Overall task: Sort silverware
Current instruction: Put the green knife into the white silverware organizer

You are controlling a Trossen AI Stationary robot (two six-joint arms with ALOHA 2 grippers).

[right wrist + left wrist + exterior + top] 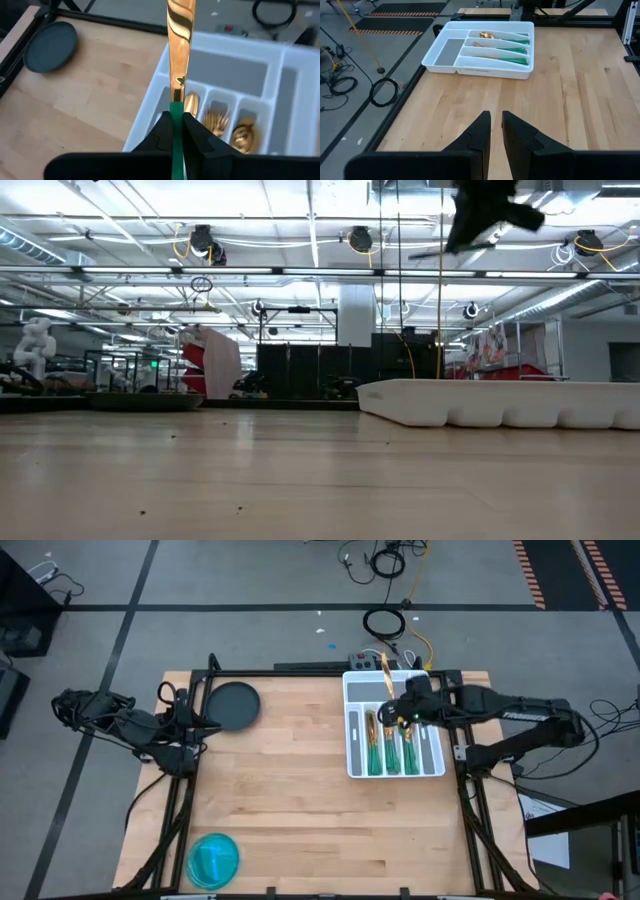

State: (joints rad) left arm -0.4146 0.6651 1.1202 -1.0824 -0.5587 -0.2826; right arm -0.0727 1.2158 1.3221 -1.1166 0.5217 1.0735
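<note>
A white slotted tray (352, 690) sits at the table's far right. Gold-headed, green-handled silverware (386, 750) lies in its long slots, also seen in the left wrist view (506, 49) and the right wrist view (216, 122). My right gripper (400, 711) hovers over the tray, shut on a knife (384, 675) whose gold blade points toward the far edge. In the low view this gripper (482, 220) is high above the tray (500, 402). My left gripper (197, 726) waits at the table's left edge, slightly open and holding nothing. My right gripper pinches the knife's green handle (176, 114) just below the gold blade (180, 45), between its two fingers (161, 131). The knife runs on forward past the fingertips, in line with them. It is lifted clear above the tray, roughly level in the low view (445, 252).
A dark round plate (233, 705) lies at the far left of the table, near my left gripper. A blue round bowl (213, 858) sits at the near left corner. Bare wood (290, 790) spreads between them and the tray. Black frame rails border the table.
</note>
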